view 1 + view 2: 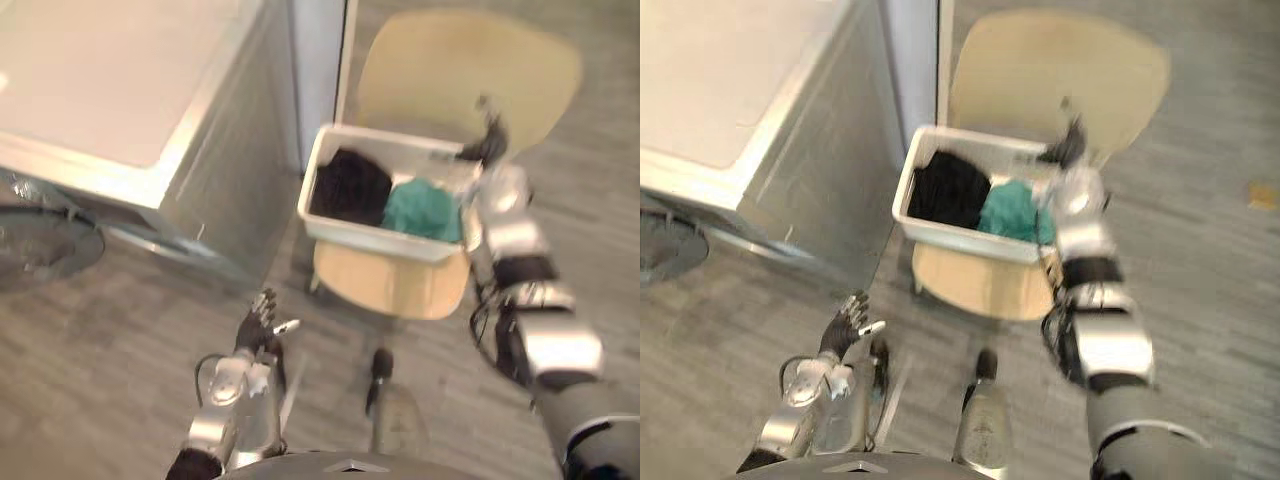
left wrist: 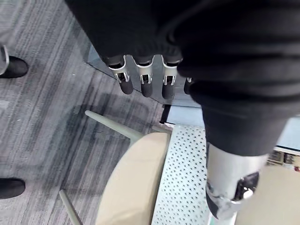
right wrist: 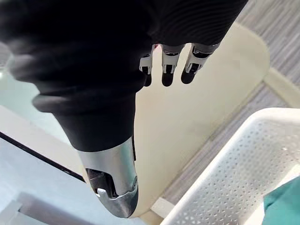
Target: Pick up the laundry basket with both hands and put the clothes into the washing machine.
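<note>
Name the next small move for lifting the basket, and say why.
Probably bring the left hand up to the left side of the laundry basket: it hangs open, low and apart from it, while the right hand is open beside the right rim. Neither grips yet.
</note>
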